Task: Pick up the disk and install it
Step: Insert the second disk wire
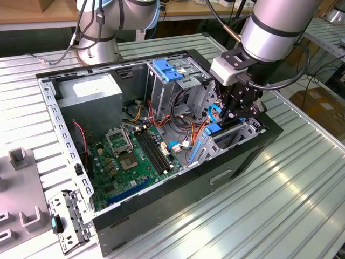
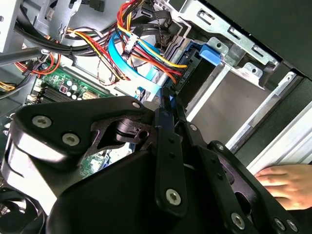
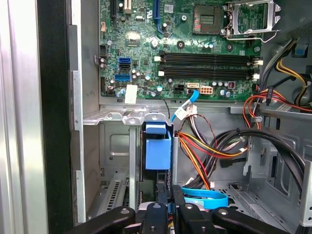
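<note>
Lab: slotted aluminium bench (image 1: 302, 194), robot arm (image 1: 275, 27).

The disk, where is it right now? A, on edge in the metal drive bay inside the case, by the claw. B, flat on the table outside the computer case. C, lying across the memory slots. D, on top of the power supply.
A: in the first wrist view the disk stands on edge in the metal drive bay, right in front of the claw.

A ribbed metal worktop (image 1: 280, 205) carries an open black computer case (image 1: 178, 178) lying on its side. Toward the exterior view's left, a metal bracket (image 1: 67, 218) and grey plastic holders (image 1: 19, 159) rest on the worktop beside the case.
</note>
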You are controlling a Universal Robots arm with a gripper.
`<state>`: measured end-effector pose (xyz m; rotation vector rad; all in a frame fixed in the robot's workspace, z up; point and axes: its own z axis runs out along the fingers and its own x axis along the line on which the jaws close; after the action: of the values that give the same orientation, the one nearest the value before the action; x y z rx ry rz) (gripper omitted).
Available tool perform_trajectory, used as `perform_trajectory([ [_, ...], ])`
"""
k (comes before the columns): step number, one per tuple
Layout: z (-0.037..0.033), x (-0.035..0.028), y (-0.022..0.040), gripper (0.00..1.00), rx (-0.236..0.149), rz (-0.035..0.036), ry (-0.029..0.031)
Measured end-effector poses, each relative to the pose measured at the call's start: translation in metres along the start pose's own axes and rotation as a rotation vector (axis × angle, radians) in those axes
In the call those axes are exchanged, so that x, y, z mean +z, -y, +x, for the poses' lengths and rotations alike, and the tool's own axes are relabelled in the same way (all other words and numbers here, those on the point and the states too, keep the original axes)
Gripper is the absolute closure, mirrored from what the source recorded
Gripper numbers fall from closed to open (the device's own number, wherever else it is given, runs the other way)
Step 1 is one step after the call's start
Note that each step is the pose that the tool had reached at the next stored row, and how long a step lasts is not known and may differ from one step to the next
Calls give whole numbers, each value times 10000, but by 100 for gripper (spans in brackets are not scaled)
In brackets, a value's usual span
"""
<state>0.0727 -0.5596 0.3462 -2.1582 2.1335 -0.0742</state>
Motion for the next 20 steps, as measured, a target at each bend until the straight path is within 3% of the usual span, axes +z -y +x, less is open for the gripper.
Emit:
perform_trajectory([
  [8,18,-17,10,84,17,-43,87],
  [12,35,-17,15,84,19,-49,101],
  [16,35,-12,16,84,29,-53,199],
  [20,38,-9,15,84,30,-54,200],
])
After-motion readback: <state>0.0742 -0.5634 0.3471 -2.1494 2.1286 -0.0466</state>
